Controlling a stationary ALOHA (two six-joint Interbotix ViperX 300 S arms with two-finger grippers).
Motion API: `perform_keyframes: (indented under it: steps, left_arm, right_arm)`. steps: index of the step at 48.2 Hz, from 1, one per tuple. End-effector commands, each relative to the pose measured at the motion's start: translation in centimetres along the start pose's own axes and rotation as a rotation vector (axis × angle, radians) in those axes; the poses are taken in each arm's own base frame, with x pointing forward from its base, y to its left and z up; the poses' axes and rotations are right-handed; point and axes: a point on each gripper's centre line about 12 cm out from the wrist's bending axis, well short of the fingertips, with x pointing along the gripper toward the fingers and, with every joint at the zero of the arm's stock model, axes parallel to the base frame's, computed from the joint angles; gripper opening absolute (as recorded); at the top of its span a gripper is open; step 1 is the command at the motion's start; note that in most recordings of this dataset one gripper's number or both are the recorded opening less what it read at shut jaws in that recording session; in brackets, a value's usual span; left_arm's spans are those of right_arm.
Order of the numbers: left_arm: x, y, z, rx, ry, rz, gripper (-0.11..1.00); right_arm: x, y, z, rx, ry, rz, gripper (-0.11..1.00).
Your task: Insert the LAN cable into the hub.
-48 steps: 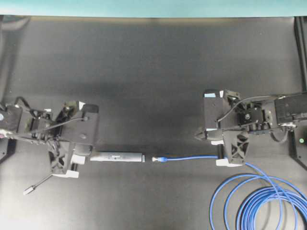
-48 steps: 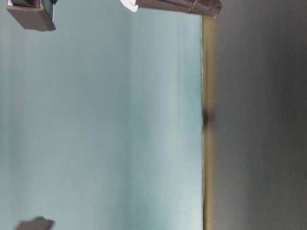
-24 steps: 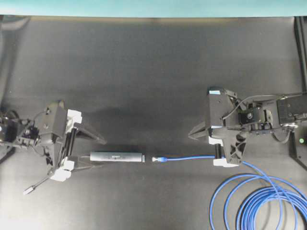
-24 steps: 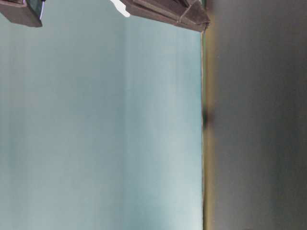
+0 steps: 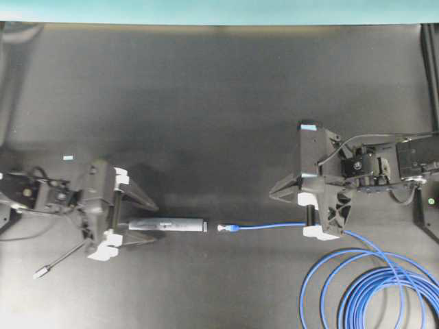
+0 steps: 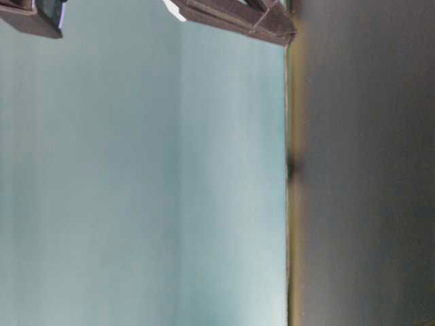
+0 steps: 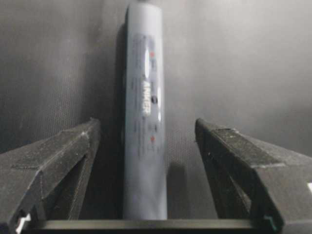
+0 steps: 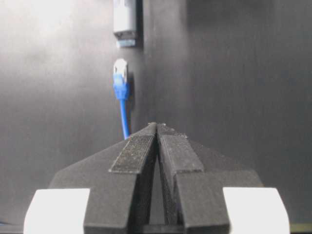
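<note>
The hub (image 5: 168, 225) lies flat on the black mat, a grey bar pointing right. My left gripper (image 5: 152, 223) is open, one finger on each side of the hub's left end without touching it. In the left wrist view the hub (image 7: 144, 122) runs straight up between the spread fingers (image 7: 73, 151). The LAN cable's clear plug (image 5: 225, 227) lies a short gap from the hub's right end, in line with it. My right gripper (image 5: 272, 196) is shut and empty, back from the plug and off to the far side of the cable. In the right wrist view it (image 8: 157, 126) points past the plug (image 8: 120, 73) and the hub end (image 8: 126, 19).
The blue cable's loops (image 5: 370, 295) fill the near right corner of the mat. The hub's thin grey cord ends in a silver plug (image 5: 41, 272) at the near left. The table-level view shows only blurred arm parts (image 6: 231, 17) against a teal wall.
My left gripper has opened wide, tilted back and slid right, so its fingers now flank the hub's left end. The right gripper has barely shifted and stays shut.
</note>
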Motion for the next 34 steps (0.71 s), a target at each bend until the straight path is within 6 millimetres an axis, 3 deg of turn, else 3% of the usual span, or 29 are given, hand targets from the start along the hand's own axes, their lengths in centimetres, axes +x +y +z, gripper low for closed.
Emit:
perform_keyframes:
  steps: [1, 18, 24, 29, 34]
  left_arm:
    - [1.0, -0.1, 0.4, 0.001, -0.03, -0.011, 0.75]
    - [2.8, -0.5, -0.1, -0.006, 0.007, -0.017, 0.72]
    - [2.9, -0.6, -0.2, 0.004, 0.014, -0.019, 0.58]
    - [2.8, -0.7, 0.0, 0.013, 0.008, -0.023, 0.31]
    - [2.7, -0.9, 1.0, 0.003, -0.013, -0.026, 0.29]
  right_arm:
    - [-0.1, 0.6, 0.2, 0.004, -0.013, 0.016, 0.0]
    - [-0.1, 1.1, 0.0, -0.005, -0.016, 0.026, 0.0]
    - [0.0, 1.3, -0.1, -0.007, -0.028, 0.032, 0.0]
    - [0.0, 1.2, -0.3, -0.006, -0.031, 0.032, 0.0]
    - [0.1, 1.2, -0.5, -0.005, -0.043, 0.032, 0.01]
